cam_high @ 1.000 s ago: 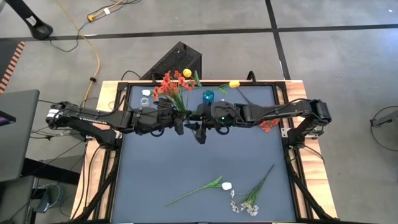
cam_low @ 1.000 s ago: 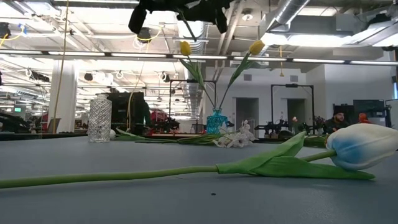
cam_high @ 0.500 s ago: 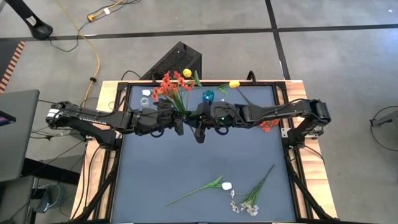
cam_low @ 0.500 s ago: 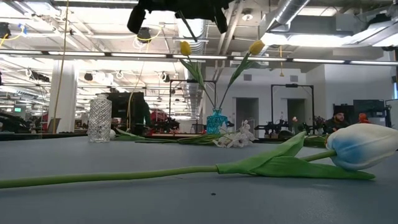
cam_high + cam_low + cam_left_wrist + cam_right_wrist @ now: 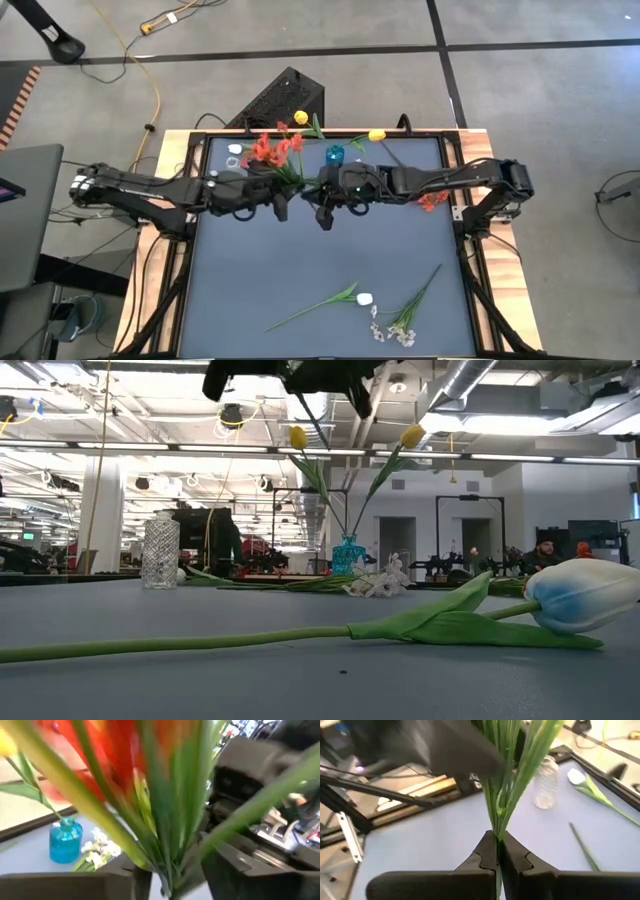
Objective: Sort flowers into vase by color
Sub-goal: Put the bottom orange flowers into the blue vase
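A bunch of red flowers [image 5: 268, 150] on green stems is held high over the table's far middle. My right gripper [image 5: 322, 210] is shut on the stems [image 5: 501, 815]. My left gripper [image 5: 283, 203] is open just to its left, and the stems [image 5: 167, 845] pass between its fingers; I cannot tell whether they touch. Two yellow flowers [image 5: 301, 118] stand in a blue vase [image 5: 334, 154]. A white flower [image 5: 364, 298] and a whitish sprig [image 5: 400, 320] lie flat near the front edge. A red flower [image 5: 432, 200] lies under the right arm. My right gripper pinches the bundled green stems [image 5: 498, 832] between its two fingertips, several stems together. The stems run on past the fingertips toward the red blossoms at the far left. The bunch is lifted clear of the table.
A clear glass vase [image 5: 233, 160] stands at the far left, with a white bud [image 5: 234, 149] beside it. Both arms meet over the table's far middle, close to the blue vase [image 5: 348, 555]. The white flower [image 5: 585, 595] lies close to the low camera.
The red blossoms have tipped and swung toward the table's left edge. My left gripper has drawn back a little toward the left edge. My right gripper has stayed in place.
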`<state>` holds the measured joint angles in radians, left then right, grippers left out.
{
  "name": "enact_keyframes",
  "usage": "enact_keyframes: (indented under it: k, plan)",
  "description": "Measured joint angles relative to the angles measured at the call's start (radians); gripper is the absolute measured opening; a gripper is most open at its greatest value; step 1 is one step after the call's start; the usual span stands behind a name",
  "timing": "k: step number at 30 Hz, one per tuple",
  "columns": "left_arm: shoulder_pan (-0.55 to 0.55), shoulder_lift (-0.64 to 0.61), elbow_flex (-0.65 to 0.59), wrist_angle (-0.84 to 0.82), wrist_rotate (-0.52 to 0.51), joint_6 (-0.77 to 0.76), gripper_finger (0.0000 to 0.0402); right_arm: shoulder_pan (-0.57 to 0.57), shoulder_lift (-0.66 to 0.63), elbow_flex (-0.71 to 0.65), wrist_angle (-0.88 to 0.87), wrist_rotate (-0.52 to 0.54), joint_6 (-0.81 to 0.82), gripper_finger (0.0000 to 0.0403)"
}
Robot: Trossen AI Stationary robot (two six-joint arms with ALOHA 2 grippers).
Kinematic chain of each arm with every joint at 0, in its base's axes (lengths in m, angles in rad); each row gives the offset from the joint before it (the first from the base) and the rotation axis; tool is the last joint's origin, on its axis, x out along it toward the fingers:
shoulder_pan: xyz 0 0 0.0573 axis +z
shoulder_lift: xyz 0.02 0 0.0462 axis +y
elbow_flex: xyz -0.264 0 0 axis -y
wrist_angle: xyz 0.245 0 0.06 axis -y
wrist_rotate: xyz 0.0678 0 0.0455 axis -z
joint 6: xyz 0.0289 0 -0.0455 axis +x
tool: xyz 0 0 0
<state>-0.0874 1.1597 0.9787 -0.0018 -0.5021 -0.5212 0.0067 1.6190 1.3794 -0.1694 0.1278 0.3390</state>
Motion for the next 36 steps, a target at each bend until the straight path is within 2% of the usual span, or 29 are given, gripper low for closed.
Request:
enact_keyframes:
  k: [3,6,10,13,17,22,26,28,31,36]
  plan:
    - [0.011,-0.061,0.0,-0.087,0.028,-0.005,0.0179,-0.026,-0.026,0.0,-0.019,0.0,0.001,0.0028]
    - [0.032,-0.123,0.0,-0.206,0.116,-0.043,0.0203,-0.056,-0.064,-0.007,-0.045,0.001,-0.002,0.0028]
    - [0.032,-0.18,0.0,-0.291,0.244,-0.066,0.0212,-0.116,-0.138,-0.069,-0.007,0.001,-0.007,0.0028]
    - [0.006,-0.196,0.0,-0.275,0.281,-0.064,0.0213,-0.183,-0.194,-0.153,0.086,0.001,-0.006,0.0028]
    - [-0.03,-0.194,0.0,-0.285,0.262,-0.041,0.0213,-0.284,-0.247,-0.249,0.303,-0.055,0.004,0.0028]
    - [-0.065,-0.162,0.0,-0.323,0.225,-0.05,0.0213,-0.422,-0.277,-0.257,0.549,-0.171,0.036,0.0028]
    - [-0.085,-0.114,0.0,-0.322,0.211,-0.054,0.0213,-0.545,-0.269,-0.257,0.589,-0.202,0.046,0.0028]
    - [-0.092,-0.084,0.0,-0.322,0.198,-0.066,0.0213,-0.61,-0.249,-0.257,0.588,-0.22,0.053,0.0028]
    - [-0.097,-0.038,0.0,-0.32,0.191,-0.076,0.0213,-0.694,-0.176,-0.257,0.629,-0.303,0.092,0.0028]
    - [-0.098,0.02,0.0,-0.312,0.199,-0.096,0.0213,-0.743,-0.025,-0.258,0.725,-0.408,0.111,0.0028]
